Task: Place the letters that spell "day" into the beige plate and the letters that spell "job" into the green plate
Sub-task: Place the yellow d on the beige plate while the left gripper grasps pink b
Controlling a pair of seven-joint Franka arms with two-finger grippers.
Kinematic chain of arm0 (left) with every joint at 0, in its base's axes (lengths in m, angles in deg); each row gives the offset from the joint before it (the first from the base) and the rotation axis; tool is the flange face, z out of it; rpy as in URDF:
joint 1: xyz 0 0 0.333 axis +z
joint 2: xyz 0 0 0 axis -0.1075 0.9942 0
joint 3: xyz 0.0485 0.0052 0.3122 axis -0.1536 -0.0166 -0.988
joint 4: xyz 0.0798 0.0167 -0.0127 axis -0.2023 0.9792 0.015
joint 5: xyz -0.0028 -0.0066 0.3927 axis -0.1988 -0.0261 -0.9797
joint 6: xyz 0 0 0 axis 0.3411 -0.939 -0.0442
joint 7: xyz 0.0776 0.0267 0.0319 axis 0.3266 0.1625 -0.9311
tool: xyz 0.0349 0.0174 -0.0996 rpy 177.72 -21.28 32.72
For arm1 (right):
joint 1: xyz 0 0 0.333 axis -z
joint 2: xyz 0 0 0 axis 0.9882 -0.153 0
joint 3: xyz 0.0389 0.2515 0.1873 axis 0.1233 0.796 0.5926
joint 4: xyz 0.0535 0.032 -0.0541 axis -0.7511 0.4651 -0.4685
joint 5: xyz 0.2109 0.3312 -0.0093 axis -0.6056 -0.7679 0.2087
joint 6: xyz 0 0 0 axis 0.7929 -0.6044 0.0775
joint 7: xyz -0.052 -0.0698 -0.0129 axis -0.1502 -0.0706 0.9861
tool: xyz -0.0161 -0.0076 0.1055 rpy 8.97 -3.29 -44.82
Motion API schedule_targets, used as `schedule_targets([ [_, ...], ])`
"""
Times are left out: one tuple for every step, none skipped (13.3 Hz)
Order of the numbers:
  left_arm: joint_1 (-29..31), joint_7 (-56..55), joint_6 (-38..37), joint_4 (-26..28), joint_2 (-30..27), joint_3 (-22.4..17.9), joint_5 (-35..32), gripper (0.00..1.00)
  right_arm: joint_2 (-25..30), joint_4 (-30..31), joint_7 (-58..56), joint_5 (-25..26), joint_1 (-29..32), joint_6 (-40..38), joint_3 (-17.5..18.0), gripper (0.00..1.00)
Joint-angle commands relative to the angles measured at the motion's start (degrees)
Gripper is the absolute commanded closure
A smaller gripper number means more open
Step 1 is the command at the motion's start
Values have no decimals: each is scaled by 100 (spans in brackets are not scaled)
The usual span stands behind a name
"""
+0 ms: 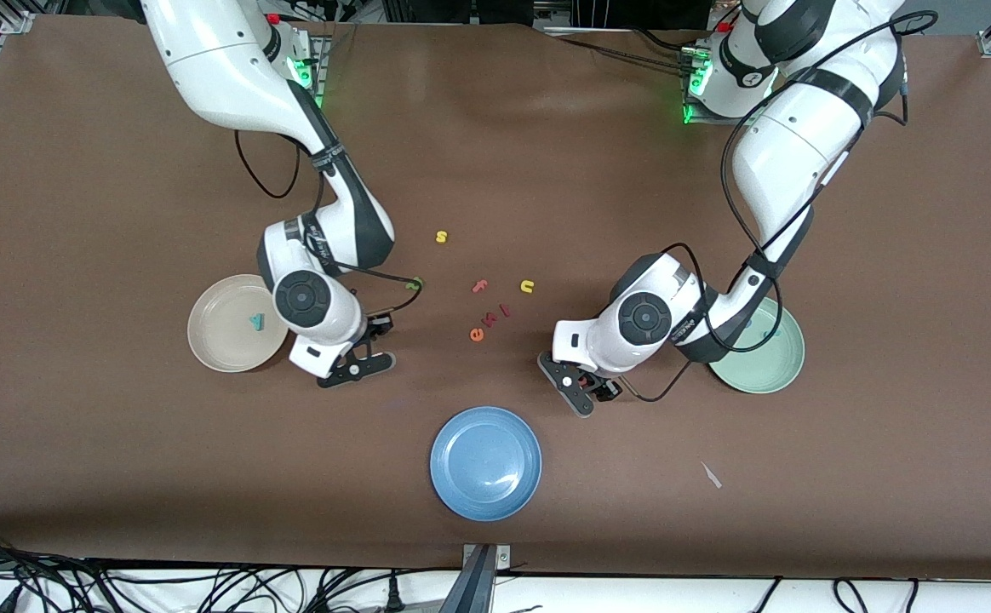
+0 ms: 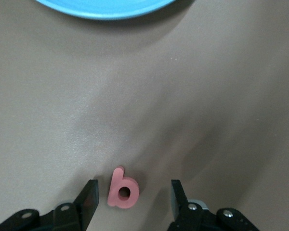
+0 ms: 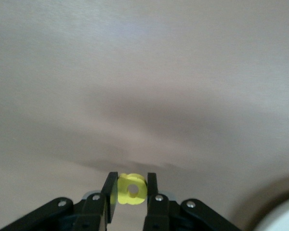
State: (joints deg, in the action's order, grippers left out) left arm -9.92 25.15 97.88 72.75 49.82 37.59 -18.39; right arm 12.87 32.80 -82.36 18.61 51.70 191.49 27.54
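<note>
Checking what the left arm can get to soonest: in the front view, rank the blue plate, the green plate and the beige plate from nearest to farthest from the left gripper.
From the left gripper:
1. Blue plate, nearer the front camera, mid-table.
2. Green plate, toward the left arm's end.
3. Beige plate, toward the right arm's end.

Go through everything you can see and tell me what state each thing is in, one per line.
Left hand: open, fingers either side of the pink b, which lies flat on the table.
Right hand: shut on the yellow a.
Beige plate: holds a teal y.
Green plate: partly hidden by the left arm.
Blue plate: empty.
</note>
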Motion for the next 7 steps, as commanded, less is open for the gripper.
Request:
schedule_targets([
  [-47, 92, 142, 6, 18, -134, -120, 34, 325, 412, -279, 11, 6, -5, -173, 79],
  [-73, 92, 142, 6, 18, -152, -120, 38, 439, 569, -332, 11, 6, 74, -217, 79],
  [-91, 92, 142, 6, 18, -179, -120, 41, 562, 823, -445, 11, 6, 283, -296, 79],
  [-100, 92, 142, 6, 18, -179, -111, 46, 685, 1139, -620, 11, 6, 572, -340, 79],
  [-109, 83, 142, 6, 18, -179, -111, 50, 791, 1456, -840, 11, 6, 897, -453, 79],
  [-109, 83, 142, 6, 18, -179, -111, 55, 914, 1728, -1068, 11, 6, 1170, -498, 79],
  [-109, 83, 133, 6, 18, -188, -111, 60, 1037, 1966, -1218, 11, 6, 1356, -542, 79],
])
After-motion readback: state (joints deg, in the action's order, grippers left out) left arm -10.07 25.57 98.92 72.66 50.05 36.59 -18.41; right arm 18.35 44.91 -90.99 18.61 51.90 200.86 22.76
